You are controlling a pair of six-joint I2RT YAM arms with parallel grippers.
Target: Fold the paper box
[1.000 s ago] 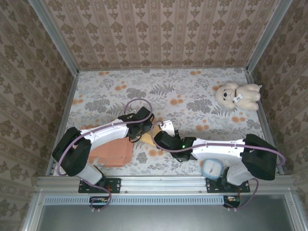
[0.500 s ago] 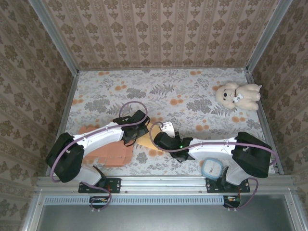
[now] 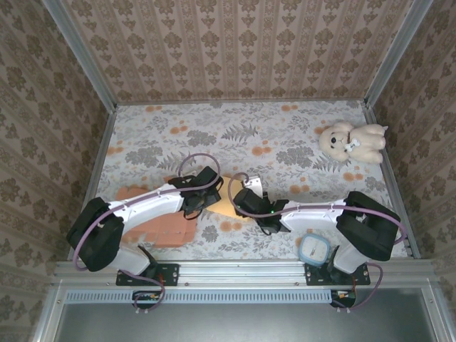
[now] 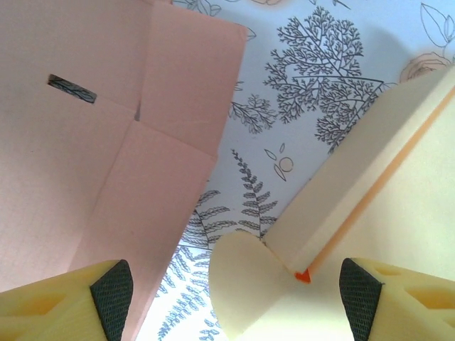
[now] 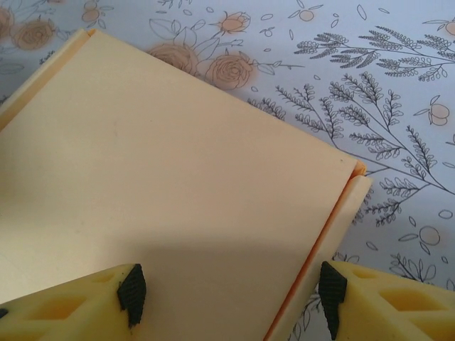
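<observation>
Left arm [image 3: 153, 203] and right arm [image 3: 313, 212] angle inward; jaws spread.

Two arms are sharing one counter [image 3: 285, 135]: one left arm [image 3: 149, 205] and one right arm [image 3: 313, 212]. Each is carrying one pincer, making two: the left pincer [image 4: 234, 291] and the right pincer [image 5: 231, 288]. Two paper pieces are lying there, one cream paper box [image 5: 178, 177] and one pink flat sheet [image 4: 106, 142]. One plush dog [image 3: 353, 141] and one blue-rimmed white item are also sitting there.
</observation>
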